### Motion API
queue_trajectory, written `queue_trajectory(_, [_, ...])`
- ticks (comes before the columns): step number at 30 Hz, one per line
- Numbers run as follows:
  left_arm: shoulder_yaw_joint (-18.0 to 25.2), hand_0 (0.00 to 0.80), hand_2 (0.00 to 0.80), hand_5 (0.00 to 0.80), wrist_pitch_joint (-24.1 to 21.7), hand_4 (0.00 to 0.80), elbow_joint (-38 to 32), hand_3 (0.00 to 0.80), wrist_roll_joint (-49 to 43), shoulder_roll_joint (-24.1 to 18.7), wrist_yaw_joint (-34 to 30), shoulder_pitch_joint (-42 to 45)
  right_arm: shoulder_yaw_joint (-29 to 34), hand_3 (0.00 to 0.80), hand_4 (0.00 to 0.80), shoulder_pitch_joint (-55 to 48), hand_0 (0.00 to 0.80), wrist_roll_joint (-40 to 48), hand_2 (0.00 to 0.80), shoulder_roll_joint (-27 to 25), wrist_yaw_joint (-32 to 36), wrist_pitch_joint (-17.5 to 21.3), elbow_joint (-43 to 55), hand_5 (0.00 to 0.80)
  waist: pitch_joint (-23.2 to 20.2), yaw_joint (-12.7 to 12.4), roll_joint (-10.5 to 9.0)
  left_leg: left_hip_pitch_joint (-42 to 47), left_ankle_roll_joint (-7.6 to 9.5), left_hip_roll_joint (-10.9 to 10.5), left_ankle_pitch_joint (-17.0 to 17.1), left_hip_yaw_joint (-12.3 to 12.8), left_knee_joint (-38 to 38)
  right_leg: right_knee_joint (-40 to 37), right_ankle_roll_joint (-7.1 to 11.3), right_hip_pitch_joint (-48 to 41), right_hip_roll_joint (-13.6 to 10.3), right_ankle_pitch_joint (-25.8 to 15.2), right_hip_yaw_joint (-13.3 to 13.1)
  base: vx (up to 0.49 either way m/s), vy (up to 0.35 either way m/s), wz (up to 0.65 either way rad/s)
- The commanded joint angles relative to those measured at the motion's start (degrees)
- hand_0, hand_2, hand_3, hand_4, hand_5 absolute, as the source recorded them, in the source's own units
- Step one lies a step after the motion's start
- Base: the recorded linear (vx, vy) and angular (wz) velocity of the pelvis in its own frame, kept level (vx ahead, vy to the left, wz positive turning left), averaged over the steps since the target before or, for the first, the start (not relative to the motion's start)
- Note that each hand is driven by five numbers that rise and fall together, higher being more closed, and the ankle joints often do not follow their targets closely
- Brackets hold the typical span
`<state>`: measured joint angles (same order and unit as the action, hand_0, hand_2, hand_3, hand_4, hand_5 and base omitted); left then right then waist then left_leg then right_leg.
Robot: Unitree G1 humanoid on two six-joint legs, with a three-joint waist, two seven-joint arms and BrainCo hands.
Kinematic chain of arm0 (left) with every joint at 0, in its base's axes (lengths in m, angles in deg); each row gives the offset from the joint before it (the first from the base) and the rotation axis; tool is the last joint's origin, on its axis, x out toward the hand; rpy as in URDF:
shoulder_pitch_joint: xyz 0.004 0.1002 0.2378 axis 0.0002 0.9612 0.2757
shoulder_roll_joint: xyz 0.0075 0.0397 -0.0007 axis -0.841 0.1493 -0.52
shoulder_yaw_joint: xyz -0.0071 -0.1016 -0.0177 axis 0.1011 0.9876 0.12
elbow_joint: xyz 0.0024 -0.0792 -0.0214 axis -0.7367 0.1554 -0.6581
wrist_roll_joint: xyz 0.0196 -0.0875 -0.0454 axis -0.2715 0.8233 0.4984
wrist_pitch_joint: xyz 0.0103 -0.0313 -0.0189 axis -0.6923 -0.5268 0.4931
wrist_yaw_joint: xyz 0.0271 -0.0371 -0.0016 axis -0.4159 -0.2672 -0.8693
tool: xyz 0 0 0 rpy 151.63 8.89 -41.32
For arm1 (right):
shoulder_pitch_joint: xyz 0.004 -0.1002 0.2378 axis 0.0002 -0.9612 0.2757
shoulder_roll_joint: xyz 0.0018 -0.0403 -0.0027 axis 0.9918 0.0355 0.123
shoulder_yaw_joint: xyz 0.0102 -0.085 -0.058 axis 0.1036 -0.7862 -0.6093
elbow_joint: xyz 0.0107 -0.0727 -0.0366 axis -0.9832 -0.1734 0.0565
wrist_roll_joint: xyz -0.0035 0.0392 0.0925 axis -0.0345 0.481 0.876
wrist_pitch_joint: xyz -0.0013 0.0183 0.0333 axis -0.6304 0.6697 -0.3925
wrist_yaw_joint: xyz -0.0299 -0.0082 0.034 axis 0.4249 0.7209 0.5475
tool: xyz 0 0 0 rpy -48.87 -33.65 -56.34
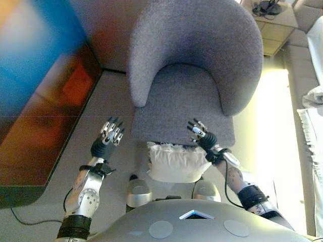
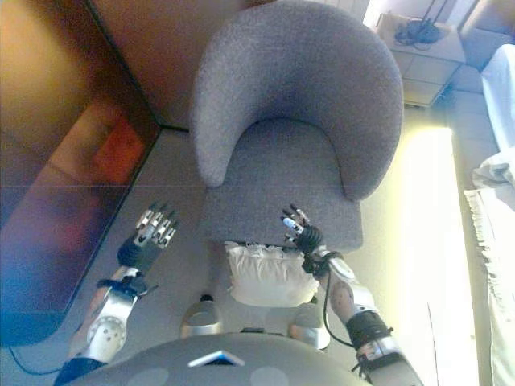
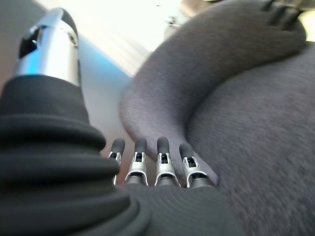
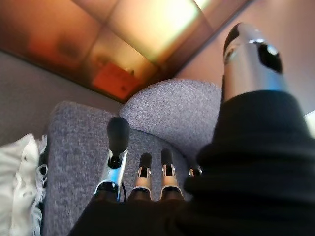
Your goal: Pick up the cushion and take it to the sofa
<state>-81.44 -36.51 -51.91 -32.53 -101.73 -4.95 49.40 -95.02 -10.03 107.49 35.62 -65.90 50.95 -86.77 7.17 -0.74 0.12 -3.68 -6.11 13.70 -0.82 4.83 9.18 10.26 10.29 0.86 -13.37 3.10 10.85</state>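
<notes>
Grey woven fabric covers the armchair (image 1: 192, 65) that fills the upper middle of both eye views, its curved back wrapping an empty seat. The white cushion (image 1: 174, 162), frilled along its edge, sits at the lower centre, against the front edge of the chair seat and held by neither hand. The left hand (image 1: 111, 133) hangs at the lower left, over the floor just beside the chair's front corner, fingers straight and holding nothing. The right hand (image 1: 200, 133) is right of centre, over the front of the seat just above the cushion's upper right corner, fingers likewise extended and empty.

At the upper right of the eye views a pale bedside cabinet (image 1: 275, 25) carries a dark object (image 1: 267, 7) on top; its contents cannot be seen. A dark glossy panel (image 1: 45, 116) fills the left side.

The right wrist view also shows the cushion's frilled edge (image 4: 19, 182) beside the seat, at lower left. The left wrist view shows chair fabric past its straight fingers (image 3: 162, 162).
</notes>
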Motion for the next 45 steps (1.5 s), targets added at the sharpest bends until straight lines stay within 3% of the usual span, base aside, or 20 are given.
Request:
queue_trajectory(1, [-1.3,0.000,0.000,0.000,-0.8,0.000,-2.4,0.000,-0.3,-2.3,-1.9,-3.5,1.4,0.000,0.000,2.1,0.000,1.0,0.000,3.8,-0.1,4.9,2.6,0.000,-1.7,-0.3,-0.87,0.9,-2.84,0.9,1.2,0.0,-0.2,-0.9,0.98,3.2,-3.9,-5.8,-0.7,0.060,0.134,0.51])
queue_trajectory(5, [-2.9,0.000,0.000,0.000,-3.2,0.000,-1.1,0.000,-4.8,-2.7,0.3,-4.1,1.8,0.000,0.000,0.7,0.000,0.2,0.000,4.6,0.0,7.0,5.1,0.000,-2.3,0.9,-0.20,3.2,-2.99,0.2,0.8,2.2,-3.0,-2.4,2.22,2.6,-6.4,-7.9,0.2,0.042,0.073,0.12])
queue_trajectory(8, [-3.1,0.000,0.000,0.000,-2.5,0.000,-0.6,0.000,-4.6,-3.3,3.4,-5.1,1.6,0.000,0.000,0.4,0.000,-1.4,0.000,4.5,-0.7,7.3,5.5,0.000,-2.4,1.5,0.03,5.2,-2.51,-0.5,0.6,3.3,-5.4,-3.8,3.37,2.8,-7.3,-9.4,0.2,0.020,0.036,0.01])
queue_trajectory(16, [-5.5,0.000,0.000,0.000,-2.8,0.000,-0.5,0.000,-4.8,-2.9,1.9,-6.1,2.9,0.000,0.000,0.1,0.000,-3.9,0.000,3.3,-0.4,9.2,7.4,0.000,-2.6,1.7,-0.82,6.1,-2.03,-1.2,1.7,5.1,-9.5,-8.0,4.10,2.3,-6.5,-11.4,2.6,-0.029,-0.034,-0.13])
queue_trajectory(19, [-4.7,0.000,0.000,0.000,10.6,0.000,1.2,0.000,15.5,0.7,-13.9,-7.0,5.9,0.000,0.000,0.3,0.000,19.8,0.000,5.9,11.9,0.9,6.8,0.000,-2.3,1.8,-0.71,6.4,-2.05,-0.8,2.5,6.4,-10.7,-8.2,4.01,2.2,-5.8,-10.9,3.4,-0.022,-0.004,-0.05])
queue_trajectory(20, [-4.7,0.000,0.000,0.000,13.6,0.000,2.3,0.000,19.2,2.1,-17.2,-7.1,6.8,0.000,0.000,0.4,0.000,23.8,0.000,7.3,15.6,-1.3,5.8,0.000,-2.3,1.8,-0.63,6.7,-2.05,-0.5,2.6,6.7,-11.0,-8.4,3.99,2.0,-5.7,-10.8,3.6,0.000,0.000,0.00])
queue_trajectory(24, [-6.2,0.000,0.000,0.000,17.8,0.000,6.5,0.000,26.6,6.3,-24.7,-6.9,8.0,0.000,0.000,1.5,0.000,44.7,0.000,12.0,23.8,-10.9,6.4,0.000,-2.9,2.1,0.11,7.8,-2.12,0.2,2.4,7.9,-10.9,-8.7,4.24,1.1,-5.4,-10.2,3.5,0.069,-0.010,-0.08])
queue_trajectory(27, [-6.6,0.000,0.000,0.000,16.5,0.000,7.1,0.000,26.1,7.4,-23.9,-6.0,10.0,0.000,0.000,1.2,0.000,46.3,0.000,13.8,21.4,-13.1,7.5,0.000,-3.9,2.5,0.92,8.6,-2.25,0.6,2.4,8.7,-11.2,-9.5,4.46,0.2,-5.2,-10.1,3.5,0.108,0.029,-0.06])
queue_trajectory(32, [-5.0,0.000,0.000,0.000,17.1,0.000,5.4,0.000,24.8,7.4,-22.2,-4.9,10.9,0.000,0.000,-1.3,0.000,41.3,0.000,14.3,20.9,-15.8,8.2,0.000,-5.1,2.9,1.24,9.4,-2.22,0.4,2.1,9.0,-11.4,-10.1,4.20,-0.5,-4.5,-9.7,3.0,0.075,0.004,-0.03])
queue_trajectory(41, [-5.4,0.000,0.000,0.000,16.1,0.000,4.3,0.000,24.3,6.3,-22.3,-3.2,9.9,0.000,0.000,-2.0,0.000,41.8,0.000,13.2,22.7,-16.1,7.8,0.000,-5.0,2.8,1.35,9.4,-2.16,0.3,2.4,8.7,-11.8,-10.7,3.55,-0.8,-3.4,-9.4,2.6,0.025,-0.007,-0.05])
queue_trajectory(45, [-5.6,0.000,0.000,0.000,19.3,0.000,4.3,0.000,23.1,6.0,-26.0,-2.9,9.4,0.000,0.000,-1.7,0.000,41.7,0.000,12.9,22.7,-15.4,8.0,0.000,-4.8,2.6,1.47,9.2,-2.22,0.3,2.5,8.7,-11.8,-10.9,3.48,-0.8,-3.3,-9.4,2.6,0.000,0.000,0.00])
